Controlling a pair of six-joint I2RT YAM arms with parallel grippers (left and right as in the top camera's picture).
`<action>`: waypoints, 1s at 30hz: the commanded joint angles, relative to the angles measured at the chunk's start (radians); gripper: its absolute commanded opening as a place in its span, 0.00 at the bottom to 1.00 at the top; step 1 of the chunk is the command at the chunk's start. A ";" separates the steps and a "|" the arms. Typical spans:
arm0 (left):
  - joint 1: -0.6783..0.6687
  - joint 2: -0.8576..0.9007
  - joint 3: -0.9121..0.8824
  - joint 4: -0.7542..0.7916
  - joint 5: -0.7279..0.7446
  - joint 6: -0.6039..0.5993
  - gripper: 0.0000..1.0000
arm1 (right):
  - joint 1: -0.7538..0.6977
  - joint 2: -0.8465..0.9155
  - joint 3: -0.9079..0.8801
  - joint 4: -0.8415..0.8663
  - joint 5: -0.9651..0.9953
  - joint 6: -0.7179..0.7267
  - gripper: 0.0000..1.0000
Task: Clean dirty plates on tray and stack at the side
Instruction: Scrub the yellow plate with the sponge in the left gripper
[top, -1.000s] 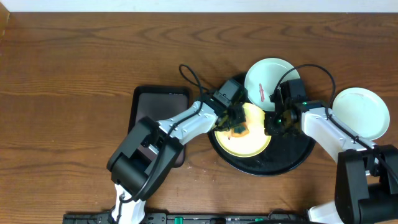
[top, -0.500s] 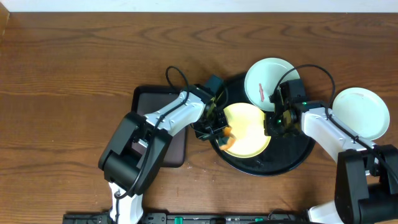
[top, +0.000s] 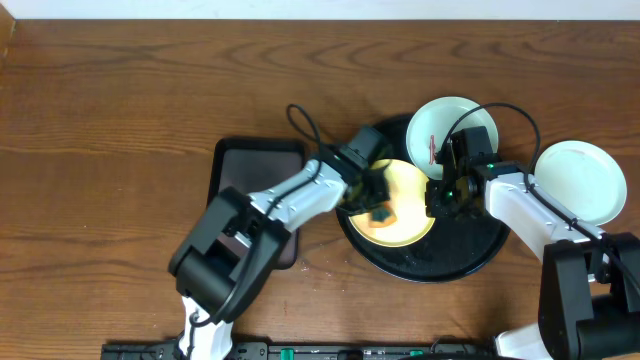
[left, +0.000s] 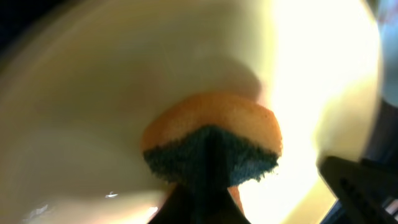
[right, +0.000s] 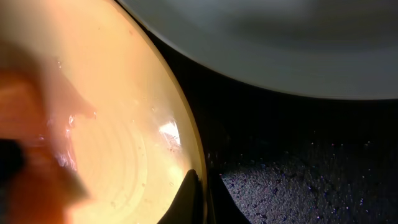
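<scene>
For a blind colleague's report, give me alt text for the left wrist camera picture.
An orange sponge with a dark green scouring layer rests against the glossy pale yellow round plate, pinched in the left tool; the picture is blurred.

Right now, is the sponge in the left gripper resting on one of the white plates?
No: the orange sponge, held by the left gripper, sits on the yellow plate in the round black tray.

No readable text, labels, numbers anywhere.
</scene>
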 joint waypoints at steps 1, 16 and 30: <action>-0.037 0.053 -0.027 0.091 -0.047 0.095 0.07 | 0.010 0.006 -0.001 0.003 0.026 0.003 0.01; -0.075 0.065 -0.027 0.169 -0.369 0.387 0.08 | 0.010 0.006 -0.001 0.003 0.025 0.003 0.01; 0.095 0.056 0.014 -0.049 -0.265 0.158 0.07 | 0.010 0.006 -0.001 0.003 0.026 0.003 0.01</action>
